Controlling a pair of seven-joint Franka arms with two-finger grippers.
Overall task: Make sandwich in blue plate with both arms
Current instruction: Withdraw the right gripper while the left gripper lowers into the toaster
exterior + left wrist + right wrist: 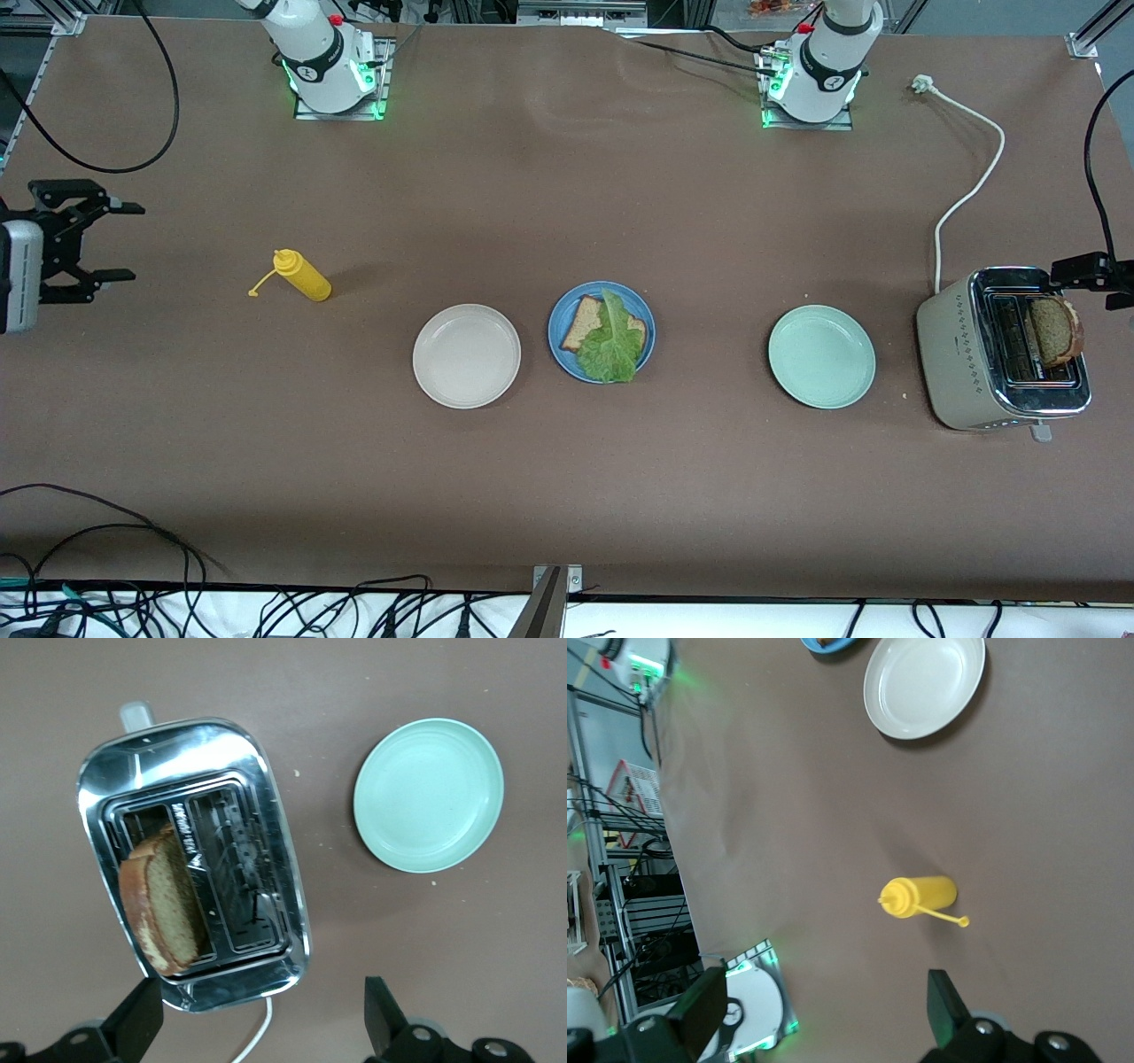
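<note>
Even, bright overhead light covers the matte brown surface (567, 496) and leaves only short, soft shadows beside the yellow plastic squeeze bottle (303, 276) and round cream-white plate (466, 355). Glare whitens the chrome top of the beige toaster (190, 757). Green lamps glow at both arm bases. All views are sharp.

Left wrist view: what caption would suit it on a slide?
Open left gripper hovers over the toaster, one bread slice standing in a slot, mint-green plate beside it.
</note>
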